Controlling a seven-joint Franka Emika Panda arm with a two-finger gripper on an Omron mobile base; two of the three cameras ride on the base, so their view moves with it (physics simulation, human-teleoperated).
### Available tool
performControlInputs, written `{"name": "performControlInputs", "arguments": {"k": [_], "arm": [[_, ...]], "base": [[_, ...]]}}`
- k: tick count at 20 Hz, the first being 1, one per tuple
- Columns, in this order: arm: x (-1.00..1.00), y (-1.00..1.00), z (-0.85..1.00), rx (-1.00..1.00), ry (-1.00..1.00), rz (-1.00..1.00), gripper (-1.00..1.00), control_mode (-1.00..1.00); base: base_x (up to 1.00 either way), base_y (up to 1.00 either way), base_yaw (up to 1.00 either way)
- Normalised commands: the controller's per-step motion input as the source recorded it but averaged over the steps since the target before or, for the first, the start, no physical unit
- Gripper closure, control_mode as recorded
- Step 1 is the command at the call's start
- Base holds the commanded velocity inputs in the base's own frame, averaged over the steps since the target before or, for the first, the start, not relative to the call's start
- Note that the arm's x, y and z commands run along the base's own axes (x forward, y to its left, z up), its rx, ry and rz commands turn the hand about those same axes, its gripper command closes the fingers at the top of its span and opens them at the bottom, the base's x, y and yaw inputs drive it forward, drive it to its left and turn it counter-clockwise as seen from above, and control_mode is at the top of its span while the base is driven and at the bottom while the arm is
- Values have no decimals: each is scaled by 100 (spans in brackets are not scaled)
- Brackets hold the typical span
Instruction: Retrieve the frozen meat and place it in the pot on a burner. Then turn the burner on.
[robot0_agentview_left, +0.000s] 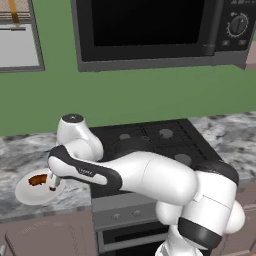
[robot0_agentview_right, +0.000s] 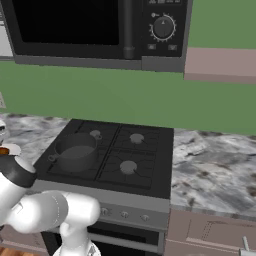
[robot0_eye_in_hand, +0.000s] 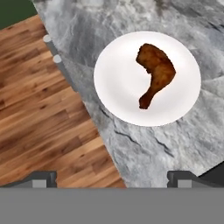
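Note:
The frozen meat (robot0_eye_in_hand: 155, 72), a small reddish-brown drumstick, lies on a white round plate (robot0_eye_in_hand: 118, 87) on the marble counter left of the stove. In the left base view the meat (robot0_agentview_left: 37, 179) sits on the plate (robot0_agentview_left: 30, 196) with my gripper (robot0_agentview_left: 52, 185) just to its right, pointing down. My gripper (robot0_eye_in_hand: 113, 178) is open, and nothing lies between its fingertips (robot0_eye_in_hand: 43, 178). It hangs above the counter's front edge, short of the plate. The dark grey pot (robot0_agentview_right: 75, 150) stands on the stove's front left burner; my arm partly hides the pot (robot0_agentview_left: 131, 146) in the left base view.
The black stove (robot0_agentview_right: 142, 165) has a row of knobs (robot0_agentview_right: 125, 215) along its front panel. A microwave (robot0_agentview_left: 150, 30) hangs above it. Marble counter (robot0_agentview_right: 215, 165) runs on both sides. Wooden floor (robot0_eye_in_hand: 39, 109) lies below the counter's edge.

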Motion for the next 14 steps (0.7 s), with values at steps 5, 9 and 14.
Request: {"name": "performControlInputs", "arguments": {"k": [5, 9, 14], "arm": [[27, 3, -17, -2, 0, 0, -100, -100], [18, 2, -29, 0, -2, -1, -100, -100], [15, 7, -19, 0, -6, -6, -100, -100]], "base": [[0, 0, 0], [0, 0, 0], [0, 0, 0]]}}
